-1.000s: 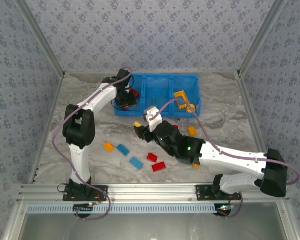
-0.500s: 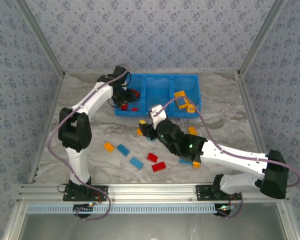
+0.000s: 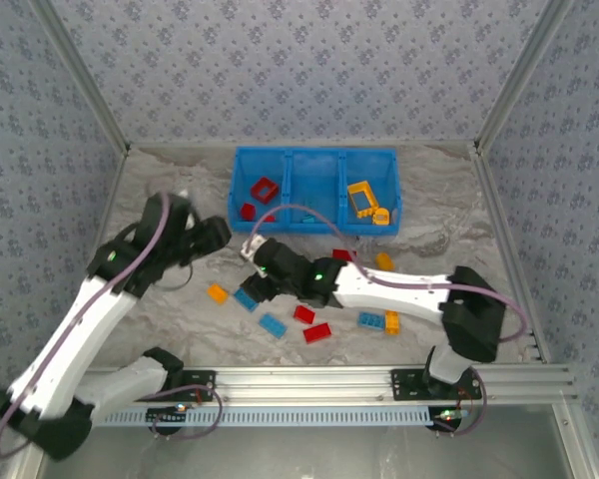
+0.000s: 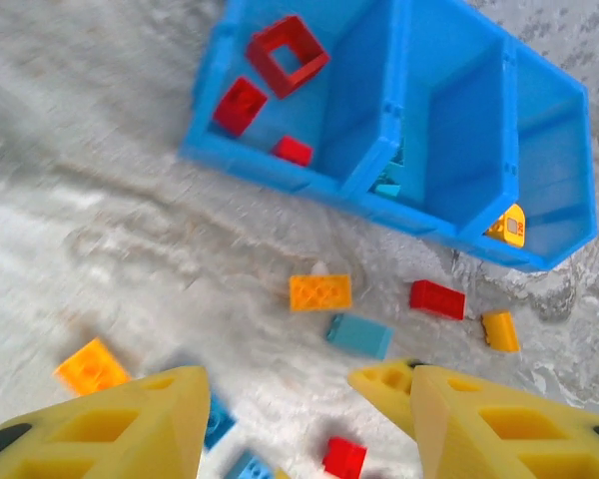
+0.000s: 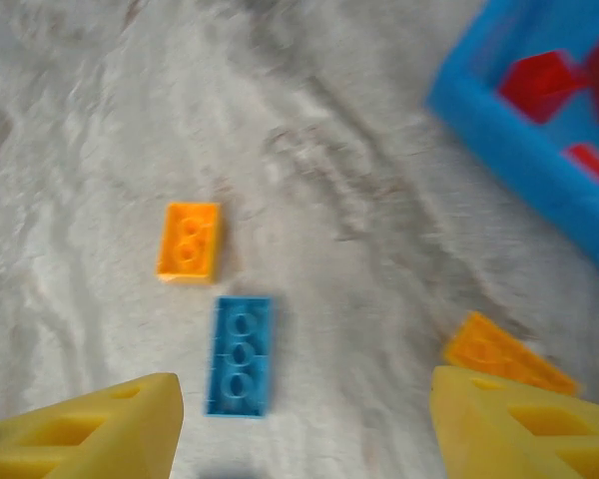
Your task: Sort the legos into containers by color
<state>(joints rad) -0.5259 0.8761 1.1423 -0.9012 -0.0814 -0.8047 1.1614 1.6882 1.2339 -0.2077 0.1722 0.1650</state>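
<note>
Two robot arms share a marbled bench (image 3: 439,200) strewn with toy bricks (image 3: 317,332). The blue bin (image 3: 315,152) sits at 12 o'clock on the bench, its three compartments side by side. A red square frame (image 3: 266,190) and a red brick (image 3: 248,211) lie in the left compartment, and yellow pieces (image 3: 362,197) lie in the right one.

The left hand (image 4: 280,399) hangs above the bench at about 9 o'clock, its yellow fingers (image 4: 130,424) spread wide with nothing between them. In its wrist view an orange brick (image 4: 319,291), a teal brick (image 4: 359,335) and a loose red brick (image 4: 437,298) lie on the marble just short of the bin.

The right hand (image 5: 304,399) reaches across to about 7 o'clock from the bin, its fingers likewise apart and empty. It hangs over a blue brick (image 5: 240,354), with a small orange brick (image 5: 190,241) close by at about 9 o'clock. Other red, blue and yellow bricks lie scattered toward 6 o'clock, near the arms' bases.
</note>
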